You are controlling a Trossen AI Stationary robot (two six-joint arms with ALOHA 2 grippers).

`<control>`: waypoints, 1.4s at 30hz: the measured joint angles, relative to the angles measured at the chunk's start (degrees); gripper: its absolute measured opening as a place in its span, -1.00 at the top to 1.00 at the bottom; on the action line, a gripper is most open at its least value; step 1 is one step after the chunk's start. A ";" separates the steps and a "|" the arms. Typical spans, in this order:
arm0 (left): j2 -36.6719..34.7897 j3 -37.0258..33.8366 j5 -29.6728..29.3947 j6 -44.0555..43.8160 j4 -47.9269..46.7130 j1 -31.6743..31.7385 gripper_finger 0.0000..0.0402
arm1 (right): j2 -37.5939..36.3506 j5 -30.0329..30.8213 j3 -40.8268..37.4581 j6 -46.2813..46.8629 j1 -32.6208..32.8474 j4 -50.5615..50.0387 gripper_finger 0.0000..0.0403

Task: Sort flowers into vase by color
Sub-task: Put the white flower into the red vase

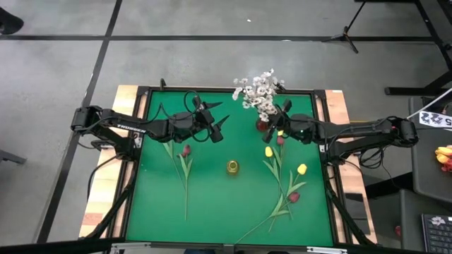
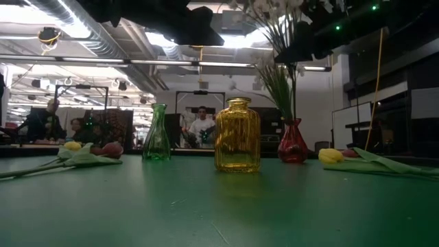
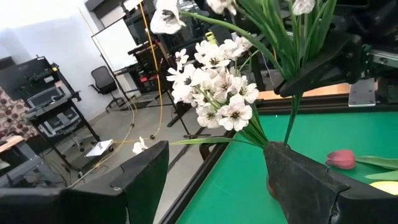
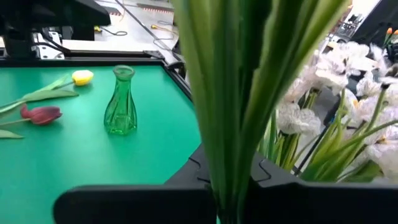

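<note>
A spray of white flowers [image 1: 258, 92] stands with its green stems in the small red vase [image 2: 293, 142] at the table's far right. My right gripper [image 1: 277, 121] is shut on those stems above the vase mouth. My left gripper [image 1: 222, 114] hovers open to the left of the spray, level, with nothing between its fingers [image 3: 149, 174]. A yellow vase [image 1: 232, 166] stands mid-table. A green vase [image 2: 156, 134] stands to the left of it in the low view. Red and yellow tulips [image 1: 186, 149] [image 1: 301, 168] lie flat on the green mat. My right gripper pinches the bundle of green stems [image 4: 230, 124] between its two fingers, below the blossoms and above the red vase's mouth. The fingers [image 3: 311, 68] come in about level from the table's right, across the stems. The lower stem ends sit in the vase; the spray leans toward the far edge.
Several tulips with long stems [image 1: 282, 190] lie on the right half of the mat and two [image 1: 185, 176] on the left half. A raised black frame [image 1: 134, 176] borders the mat. People and room clutter show beyond the far edge in the low view.
</note>
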 joint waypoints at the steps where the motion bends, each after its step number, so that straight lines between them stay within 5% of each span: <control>1: 0.00 0.00 0.00 0.00 0.00 0.00 -0.32 | 0.00 0.02 0.01 0.27 0.00 -0.34 0.93; 17: 0.00 0.00 0.02 -0.05 0.07 0.24 -0.32 | 0.10 1.35 -0.05 2.85 -2.57 -2.33 0.95; 28: 0.00 0.00 0.00 -0.20 0.04 1.53 -0.32 | 0.33 0.92 -9.63 4.48 -3.85 13.29 0.93; 42: 0.00 0.00 0.02 -0.20 0.13 1.49 -0.32 | 0.35 2.81 -13.14 7.05 -3.85 14.18 0.92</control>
